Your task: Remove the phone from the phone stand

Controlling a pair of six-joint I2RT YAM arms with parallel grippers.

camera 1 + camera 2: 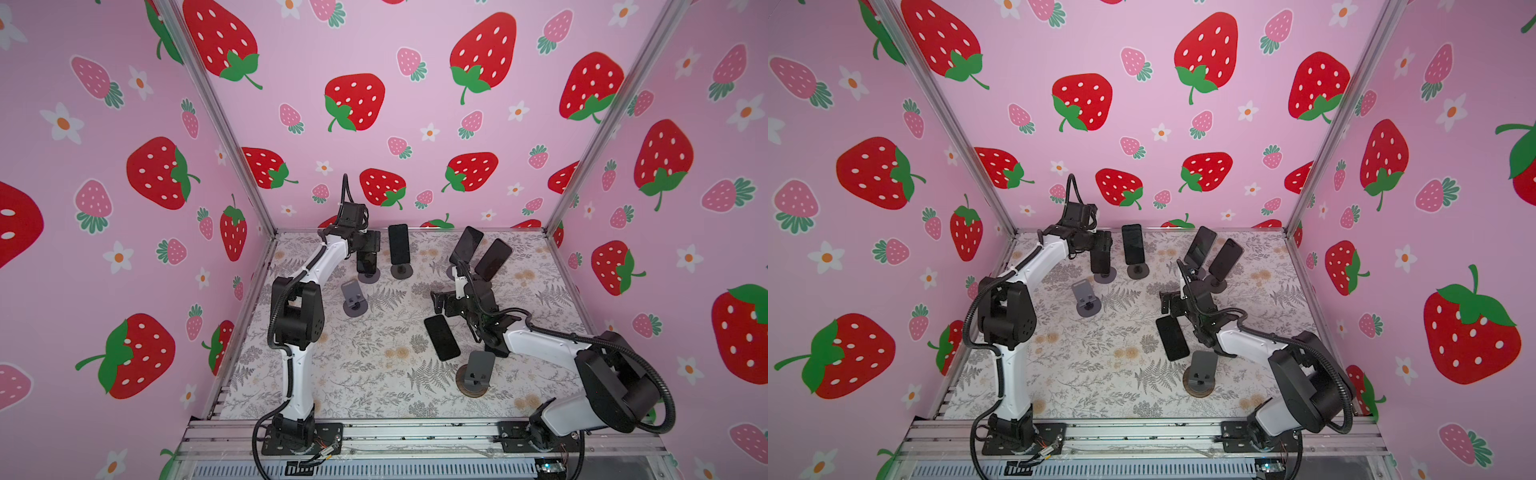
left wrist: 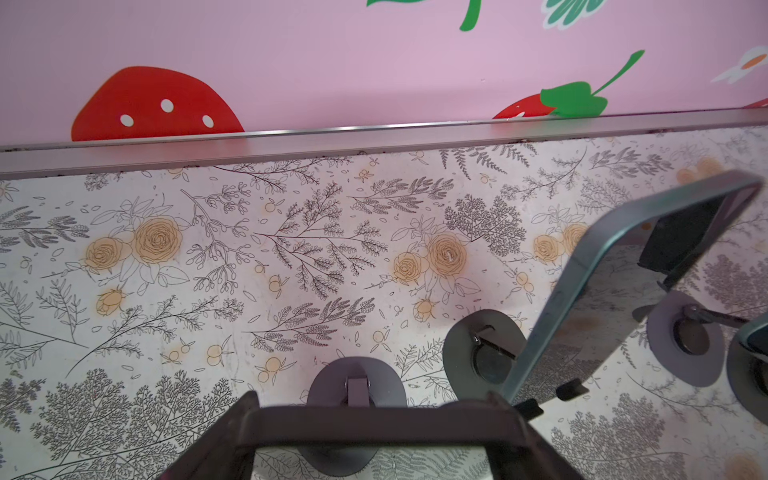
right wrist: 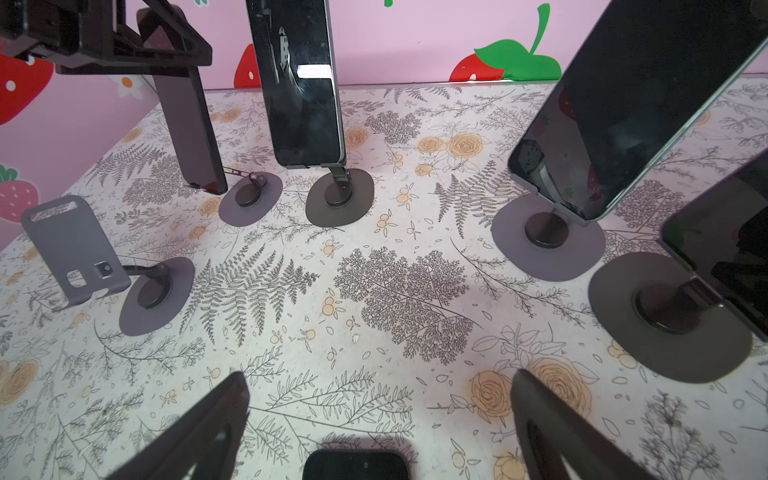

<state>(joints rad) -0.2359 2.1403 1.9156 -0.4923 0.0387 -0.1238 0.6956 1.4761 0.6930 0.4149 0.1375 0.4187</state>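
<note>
Right wrist view: dark-screened phone [image 3: 303, 83] on grey phone stand [image 3: 338, 197]

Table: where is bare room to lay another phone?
Widest bare patch: front middle, between the left arm, the flat phone and the front rail. A smaller one between the left empty stand and the right pincer. The back row of phones on stands is crowded.
</note>
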